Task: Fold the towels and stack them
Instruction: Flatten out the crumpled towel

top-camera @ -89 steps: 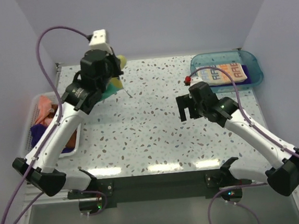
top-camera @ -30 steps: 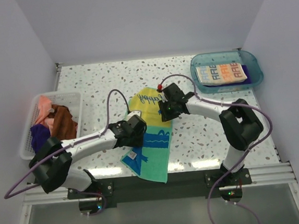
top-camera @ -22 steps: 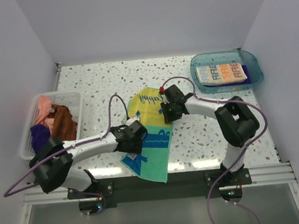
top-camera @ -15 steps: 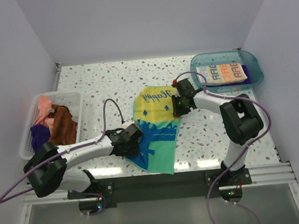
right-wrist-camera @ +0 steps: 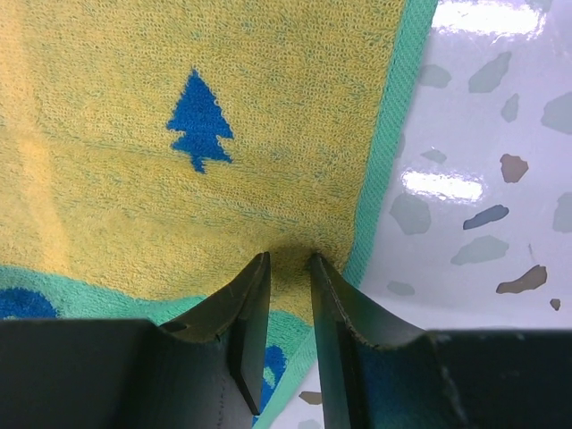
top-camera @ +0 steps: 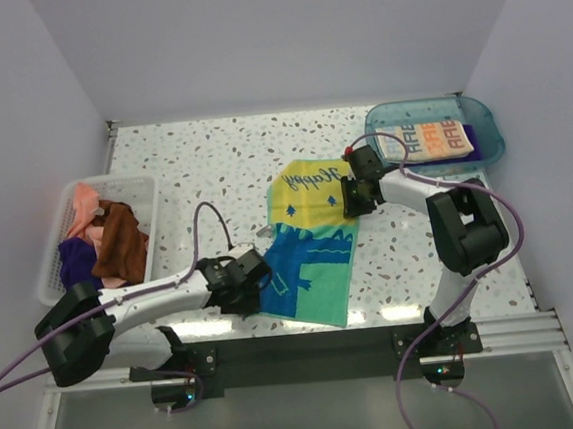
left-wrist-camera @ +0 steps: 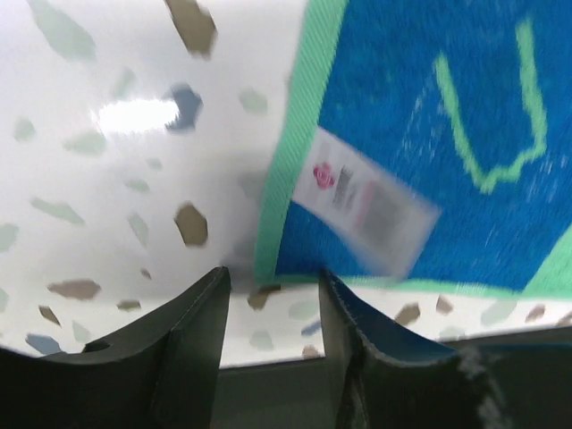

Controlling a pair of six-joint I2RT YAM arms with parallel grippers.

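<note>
Count as I read it from the console.

Towels: six that I can make out.
- One crocodile towel (top-camera: pixel 310 248) spread on the surface (top-camera: pixel 212 161), bearing two labels.
- Two in the blue tray (top-camera: pixel 489 121): one white lettered towel (top-camera: pixel 426 140) lying on one deep purple towel (top-camera: pixel 469 156).
- Three in the white basket (top-camera: pixel 142 187): one pink towel (top-camera: pixel 83 204), one brown towel (top-camera: pixel 120 239) and one purple towel (top-camera: pixel 75 261). I cannot tell whether more lie beneath.

Containers: two, one tray and one basket.

Arms: two, the left arm (top-camera: pixel 143 297) and the right arm (top-camera: pixel 414 185), each with one pair of jaws.
</note>
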